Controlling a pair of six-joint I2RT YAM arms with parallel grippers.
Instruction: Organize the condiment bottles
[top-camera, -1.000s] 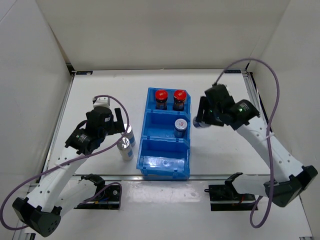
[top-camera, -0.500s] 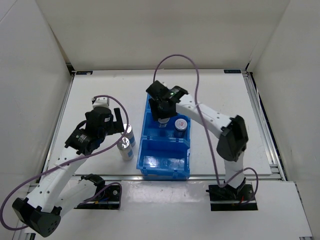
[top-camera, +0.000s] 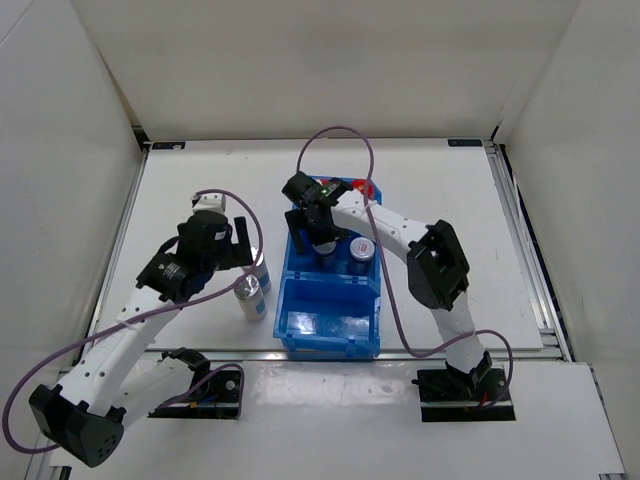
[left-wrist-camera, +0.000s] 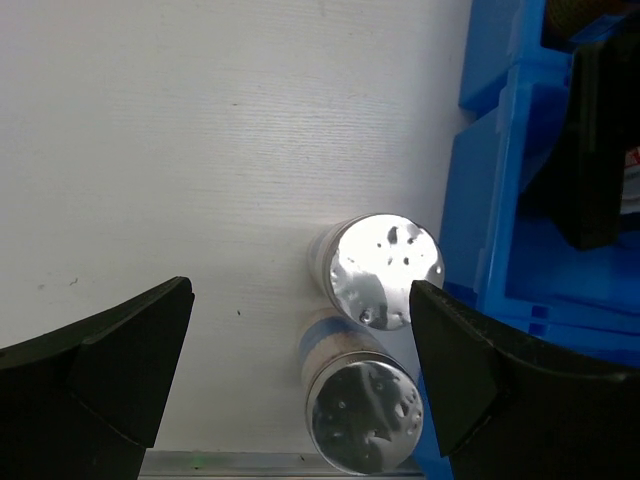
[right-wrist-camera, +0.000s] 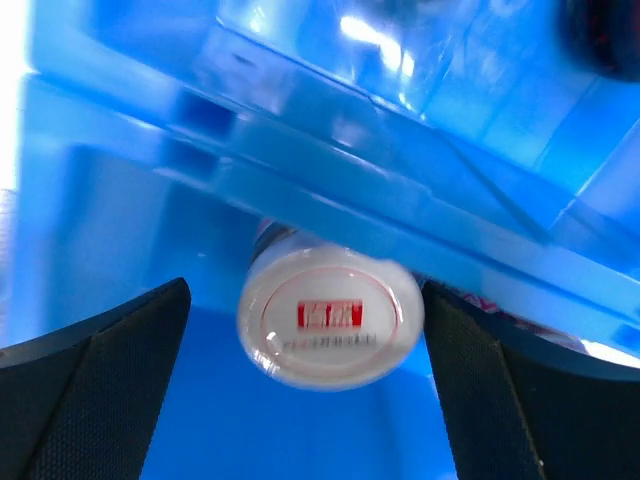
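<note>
We read the right gripper (top-camera: 322, 238) as spread wide inside the blue bin (top-camera: 330, 347), down in its middle compartment (top-camera: 340, 268). A red-marked silver-capped bottle (right-wrist-camera: 330, 318) stands between the fingers, not pinched. One finger sits just beside the cap and the other is clear of it (the wrist view is smeared, so we cannot settle whether there is contact). A second red-marked bottle (top-camera: 361, 248) stands next to it in the same compartment, and one red cap (top-camera: 370, 187) shows in the far compartment past the arm. The left gripper (left-wrist-camera: 301, 288) is likewise wide and holds nothing. It hovers over a plain silver-topped bottle (left-wrist-camera: 387, 270) and its twin (left-wrist-camera: 365, 415), which stand close together on the table (left-wrist-camera: 150, 150), near the bin's outer wall. The near compartment (top-camera: 330, 320) holds no bottle, so we judge it their destination. Our worry on the right is that lifting out at a slant could let the close finger snag the cap and tip the bottle into its neighbour. On the left the trouble is crowding: a finger descending beside the wall may jam on the bin, or closing on one bottle may topple the other.
</note>
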